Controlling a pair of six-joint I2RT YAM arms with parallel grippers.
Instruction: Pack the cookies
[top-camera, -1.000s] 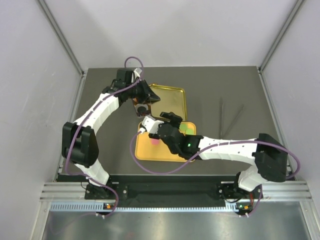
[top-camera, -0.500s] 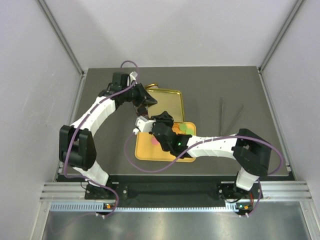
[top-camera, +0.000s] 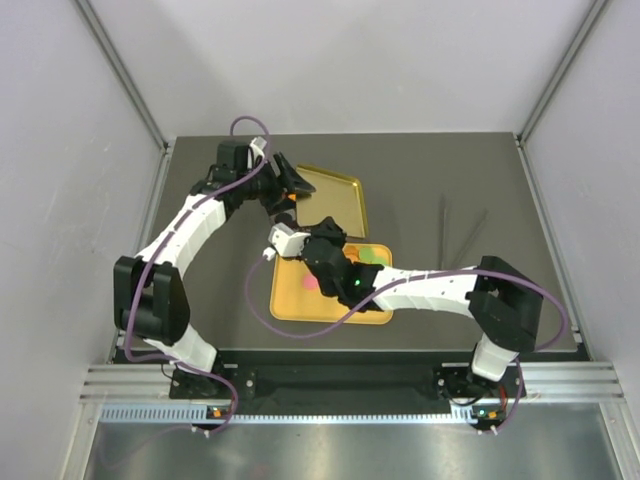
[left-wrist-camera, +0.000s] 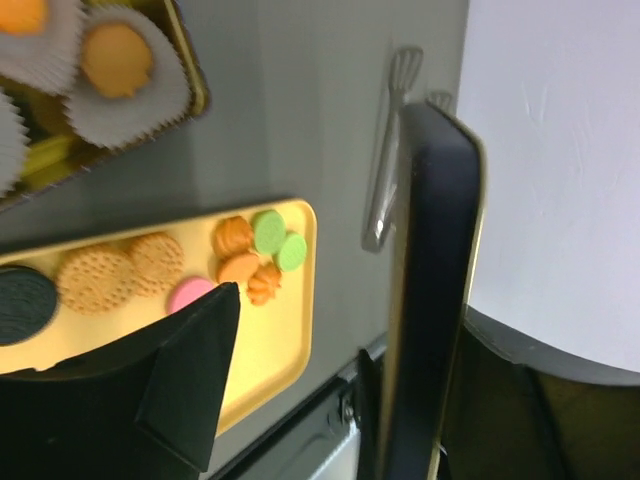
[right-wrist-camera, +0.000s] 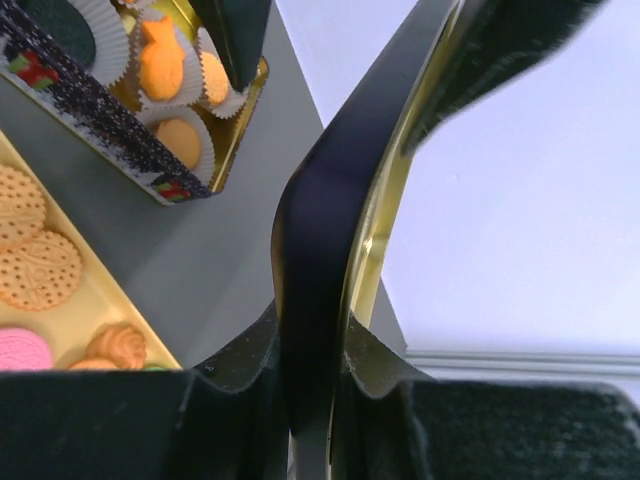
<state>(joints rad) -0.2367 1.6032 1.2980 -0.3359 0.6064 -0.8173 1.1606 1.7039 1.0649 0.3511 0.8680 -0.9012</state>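
ten cookies lie on one yellow tray on the counter: three orange, two green, two tan, two pink, one black. more sit in paper cups in one gold tin. the right end effector clenches the single lid. the left end effector straddles it, fingers spread.

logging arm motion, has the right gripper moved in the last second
Yes: the right gripper has shifted left, away from the tongs.
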